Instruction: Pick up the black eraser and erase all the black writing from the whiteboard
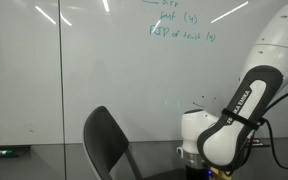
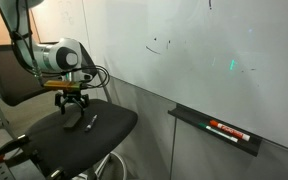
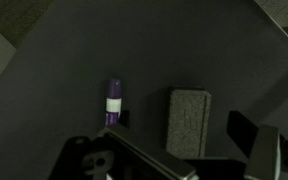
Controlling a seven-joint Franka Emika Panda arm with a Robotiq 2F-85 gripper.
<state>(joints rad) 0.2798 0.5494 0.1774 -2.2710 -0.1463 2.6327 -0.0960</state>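
Right now the robot's hand (image 2: 72, 103) hangs just above the table (image 2: 114, 125), which is really the black padded seat of an office chair. Its two fingers are spread apart and there is nothing between them. In the wrist view, the small dark block-shaped eraser (image 3: 188, 120) lies flat on the table below the hand, a bit to one side. A purple and white marker (image 3: 113, 103) lies near it but does not touch it. Farther out is the big shiny whiteboard (image 2: 224, 60) on the wall. The black writing (image 2: 160, 45), a little curve with dots over it, is up on the board, well apart from the hand and higher than it. Some green handwriting (image 1: 179, 28) sits near the top of the board in an exterior view. A black ledge (image 2: 196, 117) runs under the board with a red marker and a green and white marker (image 2: 227, 130) on it. I think the job is at its first step, which is getting the eraser. The black writing is not wiped yet. Next, the hand likely needs to line up over the eraser, not the marker, then go down and squeeze its sides. After that it must lift the eraser and carry it up to the black writing.
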